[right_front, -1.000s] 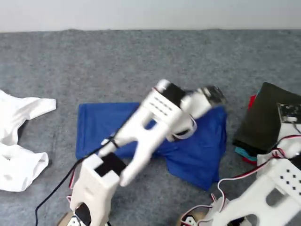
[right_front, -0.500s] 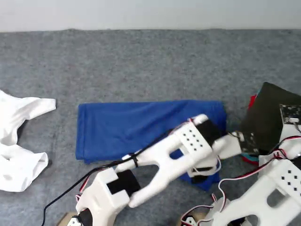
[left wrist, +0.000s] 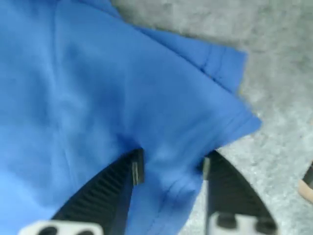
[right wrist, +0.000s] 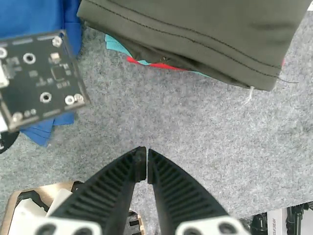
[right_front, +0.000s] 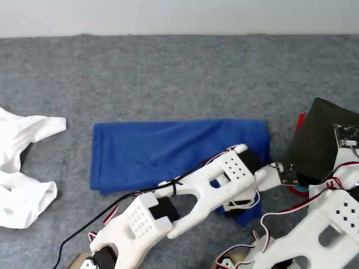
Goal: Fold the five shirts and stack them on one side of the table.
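Left arm (right_front: 224,174) swung down off the middle of the blue shirt (right_front: 168,148) and now reaches over its near right corner; shirt lies flatter, top edge straight.

High view: blue shirt mid-table (right_front: 196,73), already folded once into a long band. Crumpled white shirt (right_front: 22,168) at the far left edge. Folded stack with a dark shirt (right_front: 320,140) on top at the right edge, just beside the blue one.

Left wrist view: left gripper (left wrist: 171,166) is about half open and closing, jaws planted on the blue fabric by the hemmed corner, cloth bulging between them, nothing pinched yet.

Right wrist view: right gripper (right wrist: 146,164) is closed and empty, above bare table near the stack; the left arm's camera board (right wrist: 41,78) sits close by.

Step looks like a corner grab for the next fold. Best to close on all layers, lift low, and carry across without dragging the band or bumping the stack.
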